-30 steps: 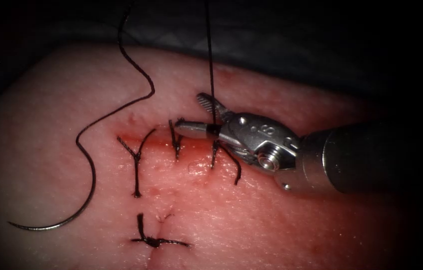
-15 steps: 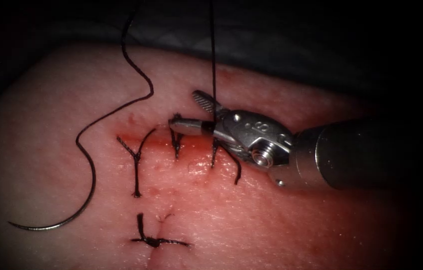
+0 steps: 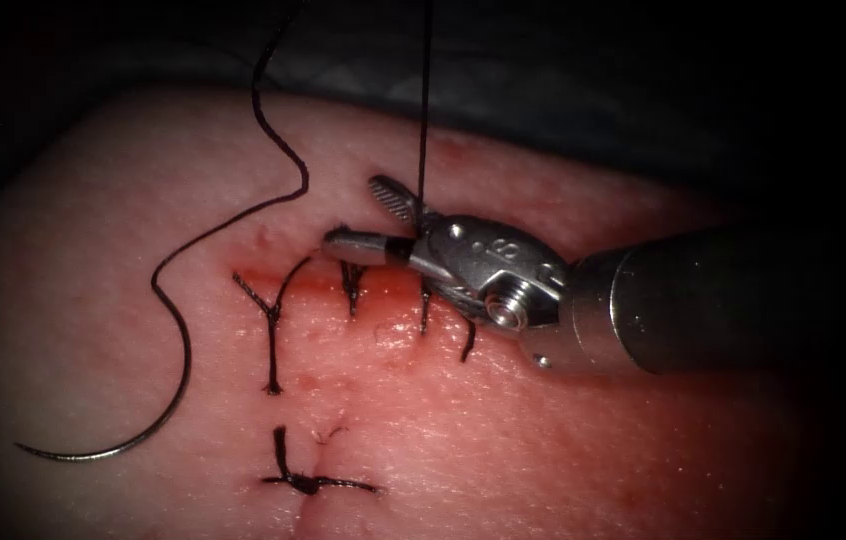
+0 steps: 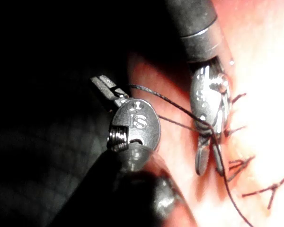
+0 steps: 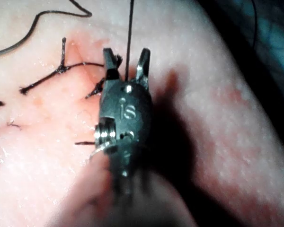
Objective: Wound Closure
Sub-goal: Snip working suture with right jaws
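The curved needle (image 3: pixel 158 420) lies free on the tissue (image 3: pixel 563 460), left of the cut (image 3: pixel 293 281), held by neither tool. Its black thread (image 3: pixel 278 150) loops up and away from it. My right tool (image 3: pixel 358 215) hovers low over the cut. Its jaws are open on either side of a taut strand (image 3: pixel 423 100) that rises from a stitch. The right wrist view shows that strand (image 5: pixel 129 38) running between the right tool's (image 5: pixel 128 59) spread jaws. In the left wrist view my left tool (image 4: pixel 104 87) is shut on the thread (image 4: pixel 175 101), which leads across to the right tool (image 4: pixel 208 161).
Several tied stitches with short cut ends cross the cut (image 3: pixel 272 330) (image 3: pixel 351 285) (image 3: pixel 423 312), and one more sits lower (image 3: pixel 308 485). Red fluid lines the cut. Dark cloth (image 3: pixel 563 90) lies behind the tissue.
My right tool has slid a little to the left along the cut, its jaws still straddling the taut strand. The needle and stitches have not moved.
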